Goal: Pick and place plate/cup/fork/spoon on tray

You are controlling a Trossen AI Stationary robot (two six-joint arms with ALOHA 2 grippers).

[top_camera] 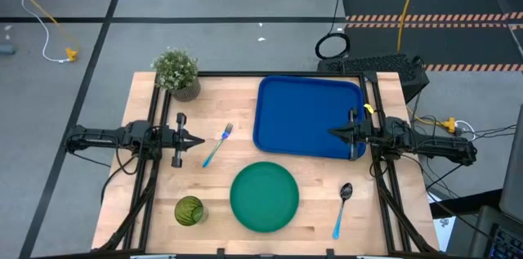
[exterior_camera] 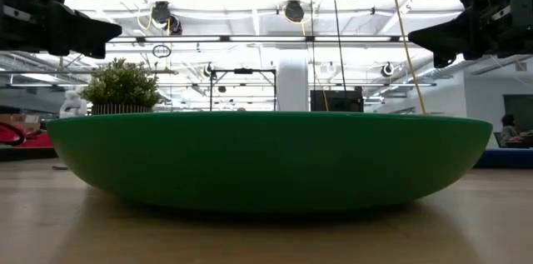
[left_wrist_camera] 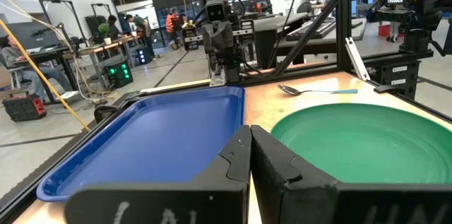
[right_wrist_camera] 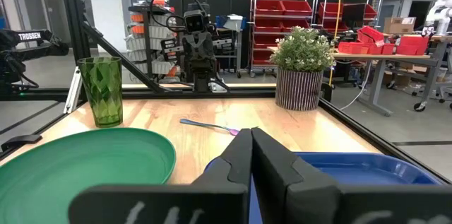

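The green plate point(top_camera: 264, 197) lies on the table near the front middle; it fills the low view point(exterior_camera: 266, 160). The blue tray point(top_camera: 309, 115) lies at the back right. The dark-green cup point(top_camera: 189, 211) stands upright at the front left. The fork point(top_camera: 217, 144) lies left of centre, its blue handle toward the near edge. The spoon point(top_camera: 341, 207) lies right of the plate, bowl toward the far edge. My left gripper point(top_camera: 199, 140) is shut and empty above the table's left side. My right gripper point(top_camera: 333, 132) is shut and empty above the tray's right part.
A potted plant point(top_camera: 177, 71) stands at the table's back left corner. Dark frame rails point(top_camera: 147, 169) run along the left and right sides. People and workbenches show in the room beyond the table.
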